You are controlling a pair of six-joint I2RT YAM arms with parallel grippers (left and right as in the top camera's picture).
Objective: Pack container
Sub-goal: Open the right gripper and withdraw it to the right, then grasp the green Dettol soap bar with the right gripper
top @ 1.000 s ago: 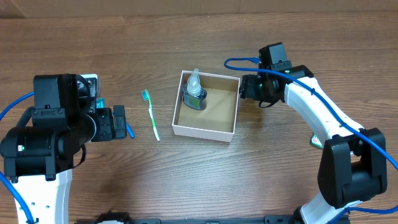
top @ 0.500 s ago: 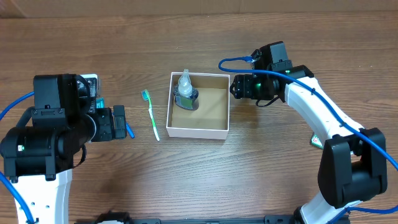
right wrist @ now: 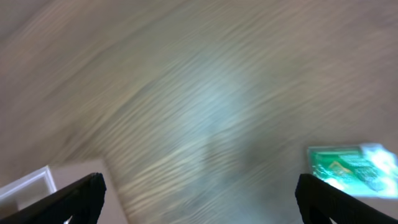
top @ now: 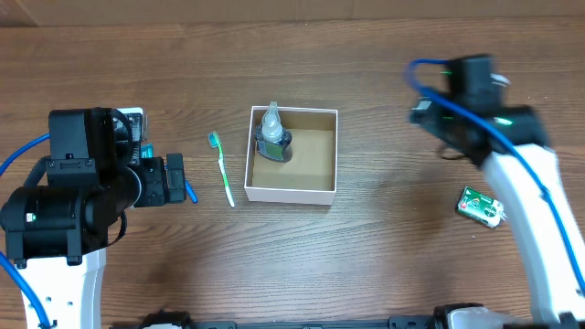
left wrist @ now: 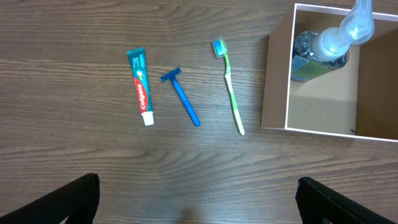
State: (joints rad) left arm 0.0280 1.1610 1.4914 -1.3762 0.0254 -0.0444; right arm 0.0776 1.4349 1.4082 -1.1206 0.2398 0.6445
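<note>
Nearest the front edge, toward the right side of the bench, a small green packet (top: 481, 206) lies flat on the wood. It also shows in the right wrist view, though that view is smeared. A little farther in on the left side, the left gripper (left wrist: 198, 180) hangs over bare wood with its fingers (left wrist: 74, 199) spread wide and nothing between them. Past it, between the left edge and the middle, three things lie well apart from one another. They are a red-and-teal toothpaste tube (left wrist: 140, 86), a blue razor (left wrist: 184, 102) and a green toothbrush (top: 221, 169) with its head pointing at the far edge. The toothbrush lies just beside the container (top: 290, 195), not touching it. The container sits at about the middle of the bench. It is a shallow square cardboard box with an open top, white outer walls, a thin white rim and a plain brown floor. In its far-left corner stands a clear bottle (top: 271, 135) with a pale pump top, and the rest of the floor is bare. Farthest back, toward the far right corner, the right gripper (right wrist: 199, 180) hangs well clear of the box. Its fingers are held wide apart over the table and grip nothing.
</note>
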